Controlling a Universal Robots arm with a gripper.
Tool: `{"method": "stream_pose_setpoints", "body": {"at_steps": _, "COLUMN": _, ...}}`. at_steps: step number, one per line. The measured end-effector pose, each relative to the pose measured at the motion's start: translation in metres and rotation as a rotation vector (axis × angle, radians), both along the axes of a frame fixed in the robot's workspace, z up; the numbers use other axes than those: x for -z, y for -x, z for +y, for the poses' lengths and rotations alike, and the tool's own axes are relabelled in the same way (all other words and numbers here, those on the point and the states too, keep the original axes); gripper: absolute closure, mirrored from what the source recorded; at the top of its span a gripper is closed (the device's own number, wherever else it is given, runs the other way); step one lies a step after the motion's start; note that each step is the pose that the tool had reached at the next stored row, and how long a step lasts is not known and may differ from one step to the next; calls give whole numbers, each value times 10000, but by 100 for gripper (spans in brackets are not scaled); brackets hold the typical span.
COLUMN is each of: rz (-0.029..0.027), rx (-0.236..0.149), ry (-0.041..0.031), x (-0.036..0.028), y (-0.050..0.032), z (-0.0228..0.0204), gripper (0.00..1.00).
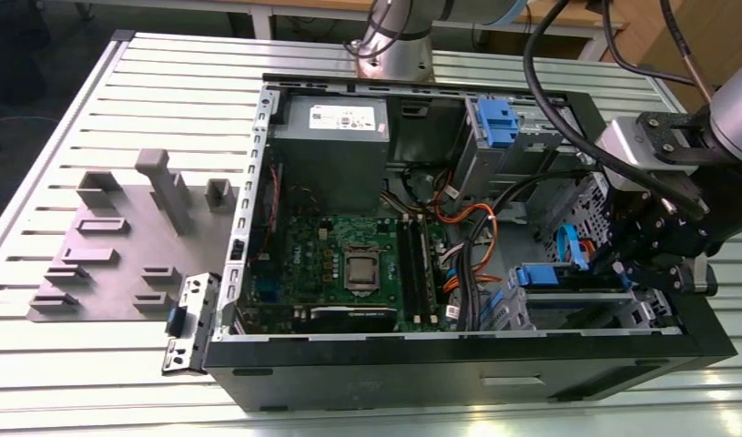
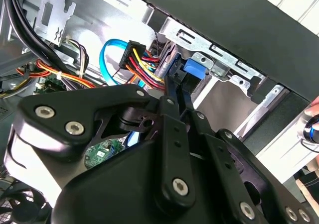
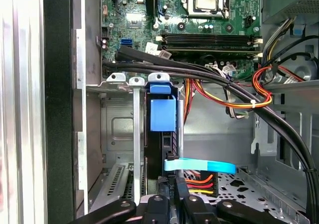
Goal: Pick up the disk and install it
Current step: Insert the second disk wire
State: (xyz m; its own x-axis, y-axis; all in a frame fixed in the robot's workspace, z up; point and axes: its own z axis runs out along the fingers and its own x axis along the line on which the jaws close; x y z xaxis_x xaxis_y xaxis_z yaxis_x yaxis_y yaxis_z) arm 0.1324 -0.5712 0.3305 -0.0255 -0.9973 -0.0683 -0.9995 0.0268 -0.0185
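At the case's (image 1: 468,364) front corner, on the exterior view's right, your gripper (image 1: 638,264) is reaching down into the drive cage beside the disk (image 1: 553,276). In the second wrist view, the fingers (image 2: 172,97) are pointing at the disk's (image 2: 192,69) blue rail; they are nearly shut. In the first wrist view, the disk (image 3: 163,114) is standing on edge in its bay, cables (image 3: 199,181) loose beside it.

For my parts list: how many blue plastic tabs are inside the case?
2: one on the grey cage, one on the disk near the gripper. Others may be hidden.
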Motion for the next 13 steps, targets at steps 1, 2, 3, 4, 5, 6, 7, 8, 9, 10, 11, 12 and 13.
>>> {"method": "stream_pose_setpoints", "body": {"at_steps": 1, "rz": 0, "rx": 0, "ry": 0, "x": 0, "y": 0, "z": 0, "gripper": 83}}
{"method": "stream_pose_setpoints", "body": {"at_steps": 2, "rz": 0, "rx": 4, "ry": -3, "x": -4, "y": 0, "z": 0, "gripper": 83}}
{"method": "stream_pose_setpoints", "body": {"at_steps": 3, "rz": 1, "rx": 9, "ry": -10, "x": -9, "y": 0, "z": 0, "gripper": 83}}
{"method": "stream_pose_setpoints", "body": {"at_steps": 4, "rz": 1, "rx": 14, "ry": -15, "x": -14, "y": 0, "z": 0, "gripper": 83}}
{"method": "stream_pose_setpoints", "body": {"at_steps": 5, "rz": 1, "rx": 21, "ry": -14, "x": -15, "y": 0, "z": 0, "gripper": 83}}
{"method": "stream_pose_setpoints", "body": {"at_steps": 6, "rz": 1, "rx": 35, "ry": -10, "x": -18, "y": 0, "z": 0, "gripper": 83}}
{"method": "stream_pose_setpoints", "body": {"at_steps": 7, "rz": 1, "rx": 57, "ry": -3, "x": -25, "y": 0, "z": 0, "gripper": 83}}
{"method": "stream_pose_setpoints", "body": {"at_steps": 8, "rz": 1, "rx": 81, "ry": -3, "x": -31, "y": 0, "z": 0, "gripper": 83}}
{"method": "stream_pose_setpoints", "body": {"at_steps": 9, "rz": 0, "rx": 100, "ry": -3, "x": -44, "y": 0, "z": 0, "gripper": 83}}
{"method": "stream_pose_setpoints", "body": {"at_steps": 10, "rz": 0, "rx": 110, "ry": -4, "x": -52, "y": -1, "z": 0, "gripper": 83}}
{"method": "stream_pose_setpoints", "body": {"at_steps": 11, "rz": 1, "rx": 121, "ry": -5, "x": -52, "y": -1, "z": 0, "gripper": 83}}
{"method": "stream_pose_setpoints", "body": {"at_steps": 12, "rz": 0, "rx": 134, "ry": -6, "x": -53, "y": -1, "z": 0, "gripper": 83}}
{"method": "stream_pose_setpoints", "body": {"at_steps": 13, "rz": 0, "rx": 157, "ry": -5, "x": -53, "y": -2, "z": 0, "gripper": 83}}
